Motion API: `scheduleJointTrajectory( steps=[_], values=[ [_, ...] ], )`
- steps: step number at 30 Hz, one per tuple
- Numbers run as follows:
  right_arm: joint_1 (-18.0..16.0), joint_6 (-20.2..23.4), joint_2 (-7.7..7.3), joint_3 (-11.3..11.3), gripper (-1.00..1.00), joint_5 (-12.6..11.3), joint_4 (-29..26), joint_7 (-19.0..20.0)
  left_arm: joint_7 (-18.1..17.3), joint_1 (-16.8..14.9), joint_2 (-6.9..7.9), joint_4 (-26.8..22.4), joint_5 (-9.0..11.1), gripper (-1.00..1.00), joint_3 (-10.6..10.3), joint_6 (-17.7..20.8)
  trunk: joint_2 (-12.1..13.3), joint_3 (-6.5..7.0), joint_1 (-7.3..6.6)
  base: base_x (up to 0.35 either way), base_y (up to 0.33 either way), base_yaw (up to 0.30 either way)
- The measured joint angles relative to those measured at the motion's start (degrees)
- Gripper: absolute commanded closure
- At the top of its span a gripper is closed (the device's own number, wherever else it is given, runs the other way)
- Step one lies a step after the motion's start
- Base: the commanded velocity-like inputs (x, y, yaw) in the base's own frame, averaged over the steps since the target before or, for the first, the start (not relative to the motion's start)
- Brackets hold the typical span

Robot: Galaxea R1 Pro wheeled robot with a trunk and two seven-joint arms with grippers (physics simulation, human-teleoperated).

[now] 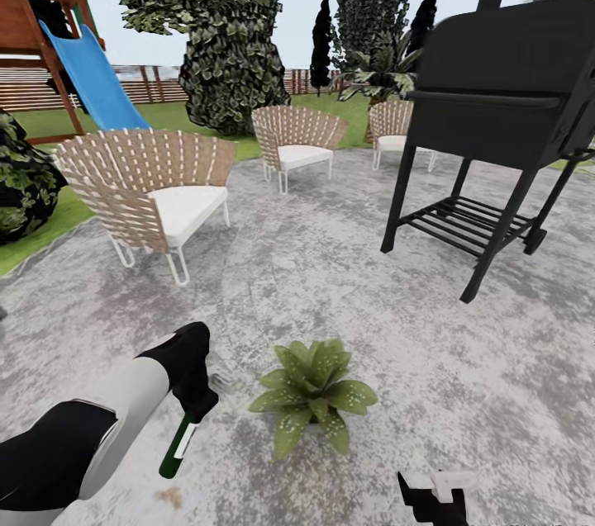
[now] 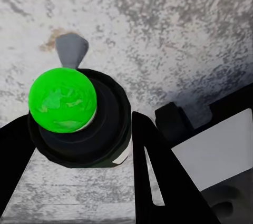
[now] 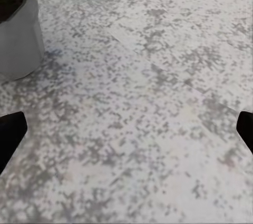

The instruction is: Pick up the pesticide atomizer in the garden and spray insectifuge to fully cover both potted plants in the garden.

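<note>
- Left gripper point(image 1: 197, 404) stands clamped on the pesticide atomizer point(image 1: 180, 445), which hangs just beside one potted plant point(image 1: 314, 390) on the paved patio point(image 1: 330, 278); spraying looks about to begin.
- Next, in my judgement: aim the green spray head at the leaves.
- Right gripper point(image 1: 435, 497) hovers near the plant, fingers apart.
- Counted: one potted plant, three wicker chairs point(image 1: 153, 191), one black grill point(image 1: 496, 113).

Right gripper point(image 1: 435, 495) cut off by bottom edge near potted plant point(image 1: 312, 394); plant's pot point(image 3: 18, 37) hidden under leaves in head view, cropped in right wrist view.
</note>
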Motion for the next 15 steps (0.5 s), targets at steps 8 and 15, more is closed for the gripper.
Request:
scheduleJointTrajectory(
  steps=[8,15],
  values=[
    [0.0,0.0,-0.01,0.0,-1.00,0.0,0.0,0.0,0.1,0.0,-0.07,0.0,0.0,1.00,0.0,0.0,0.0,0.00,0.00,0.000,0.307,-0.265],
    [0.0,0.0,-0.01,0.0,-1.00,0.0,0.0,0.0,0.2,0.0,0.40,0.0,0.0,1.00,0.1,-0.2,0.0,0.00,0.00,0.000,0.073,-0.298]
  ],
)
